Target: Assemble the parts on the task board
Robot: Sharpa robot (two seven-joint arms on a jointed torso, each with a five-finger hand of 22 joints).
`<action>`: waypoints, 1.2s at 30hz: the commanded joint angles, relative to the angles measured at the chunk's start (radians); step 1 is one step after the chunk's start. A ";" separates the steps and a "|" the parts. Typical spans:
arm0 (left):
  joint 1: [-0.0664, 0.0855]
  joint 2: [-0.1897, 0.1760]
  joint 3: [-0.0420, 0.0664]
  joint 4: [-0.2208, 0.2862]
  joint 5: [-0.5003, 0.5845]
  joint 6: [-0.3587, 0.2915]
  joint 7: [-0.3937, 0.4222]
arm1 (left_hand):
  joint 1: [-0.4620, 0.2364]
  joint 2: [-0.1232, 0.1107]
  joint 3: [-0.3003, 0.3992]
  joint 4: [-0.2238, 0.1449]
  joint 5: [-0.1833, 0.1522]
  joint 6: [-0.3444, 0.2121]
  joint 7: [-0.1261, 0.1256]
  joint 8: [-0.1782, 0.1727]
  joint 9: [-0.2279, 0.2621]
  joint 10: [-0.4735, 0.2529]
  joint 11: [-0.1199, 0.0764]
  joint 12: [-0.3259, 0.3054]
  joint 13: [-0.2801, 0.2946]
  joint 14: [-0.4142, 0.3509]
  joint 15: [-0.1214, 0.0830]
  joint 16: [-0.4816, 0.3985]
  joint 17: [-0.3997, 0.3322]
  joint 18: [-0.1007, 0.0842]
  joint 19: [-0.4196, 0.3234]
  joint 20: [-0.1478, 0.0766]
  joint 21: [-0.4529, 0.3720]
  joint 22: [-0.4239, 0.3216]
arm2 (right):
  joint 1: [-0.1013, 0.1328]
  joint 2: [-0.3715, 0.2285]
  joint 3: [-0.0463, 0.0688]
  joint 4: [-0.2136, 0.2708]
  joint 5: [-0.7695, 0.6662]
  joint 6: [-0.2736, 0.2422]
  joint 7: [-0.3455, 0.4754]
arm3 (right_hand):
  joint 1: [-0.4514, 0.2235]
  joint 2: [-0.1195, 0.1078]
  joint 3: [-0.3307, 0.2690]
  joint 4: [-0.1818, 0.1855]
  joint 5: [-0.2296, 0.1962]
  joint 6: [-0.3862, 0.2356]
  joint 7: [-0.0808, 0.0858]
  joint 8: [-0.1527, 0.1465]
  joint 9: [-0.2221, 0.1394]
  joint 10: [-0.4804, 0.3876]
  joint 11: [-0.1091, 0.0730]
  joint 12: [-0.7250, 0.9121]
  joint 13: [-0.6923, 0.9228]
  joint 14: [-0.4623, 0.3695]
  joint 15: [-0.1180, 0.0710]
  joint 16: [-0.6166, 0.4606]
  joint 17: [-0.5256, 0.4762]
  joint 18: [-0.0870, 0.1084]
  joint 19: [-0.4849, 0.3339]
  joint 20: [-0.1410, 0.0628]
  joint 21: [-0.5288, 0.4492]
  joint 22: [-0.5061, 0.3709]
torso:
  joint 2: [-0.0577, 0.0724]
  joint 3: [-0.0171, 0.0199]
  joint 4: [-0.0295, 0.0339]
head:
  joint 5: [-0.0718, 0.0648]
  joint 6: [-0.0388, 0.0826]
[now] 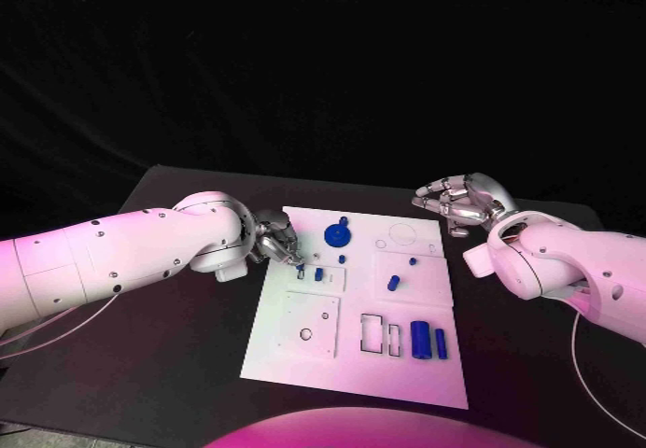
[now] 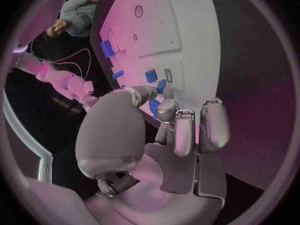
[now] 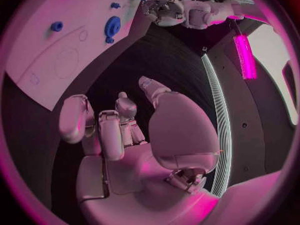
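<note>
My left robot hand [image 1: 276,240] pinches a small blue piece [image 2: 154,107] just above the white board's [image 1: 404,373] left edge, my right robot hand [image 1: 462,205] curled and holding nothing beyond the far edge; tilted, the piece could jam or slip.

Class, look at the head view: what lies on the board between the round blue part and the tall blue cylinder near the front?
Between the round blue part and the cylinder lies a small blue peg on the board; the head view shows it.
</note>
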 commanded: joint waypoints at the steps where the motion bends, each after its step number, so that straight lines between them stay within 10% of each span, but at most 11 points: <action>1: -0.001 0.004 0.001 0.003 -0.032 0.008 0.018 | -0.004 -0.005 0.220 -0.227 0.005 0.011 -0.001 -0.001 0.000 0.008 0.000 0.004 0.000 0.075 -0.006 0.005 0.148 -0.017 0.007 -0.002 0.003 0.001 | -0.001 0.000 0.000 0.000 -0.009 0.006 0.006 | -0.005 0.001 0.000 0.008 0.005 -0.006 0.003 0.005 0.002 -0.006 -0.002 0.006 -0.001 0.030 -0.002 -0.005 0.000 0.020 0.000 -0.001 -0.003 0.046 | 0.000 0.0011 0.0001 | -0.001 -0.001; 36: -0.009 0.026 -0.004 -0.019 -0.050 0.080 -0.023 | -0.005 -0.007 0.223 -0.232 0.008 0.015 -0.001 -0.003 0.000 0.009 -0.001 0.003 0.000 0.076 -0.007 0.006 0.149 -0.017 0.008 -0.003 0.005 0.003 | -0.002 0.000 0.000 0.000 -0.009 0.007 0.007 | -0.003 0.000 0.000 0.008 0.005 -0.007 0.002 0.007 0.002 -0.007 -0.002 0.005 -0.002 0.030 -0.002 -0.005 -0.001 0.020 0.000 -0.001 -0.003 0.046 | 0.000 0.0006 0.0007 | 0.001 -0.008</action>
